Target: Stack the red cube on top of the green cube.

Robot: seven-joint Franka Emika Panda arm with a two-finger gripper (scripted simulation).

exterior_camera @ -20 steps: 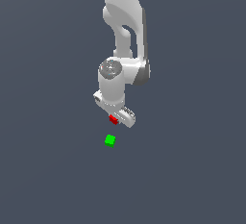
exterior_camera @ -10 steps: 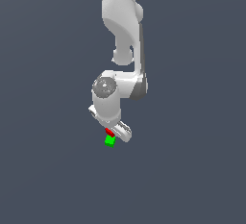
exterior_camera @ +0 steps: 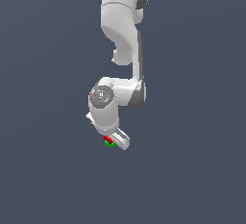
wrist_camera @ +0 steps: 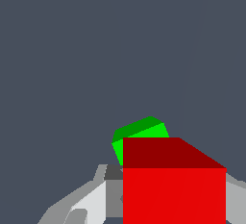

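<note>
Placing step: gripper (exterior_camera: 114, 140) clamped on red cube (wrist_camera: 174, 189), just over green cube (wrist_camera: 140, 134); next, lower squarely and release.

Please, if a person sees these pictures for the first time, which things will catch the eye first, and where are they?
The big white arm hangs down the middle of the exterior view against plain dark grey. At its lower end the tool grips the red cube, right above the green cube. In the wrist view the red cube fills the foreground, with the green cube peeking out behind.

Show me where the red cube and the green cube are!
red cube (wrist_camera: 174, 194), wrist view, on its bright front face.
green cube (wrist_camera: 141, 130), wrist view, on the part peeking out behind the red one.
</note>
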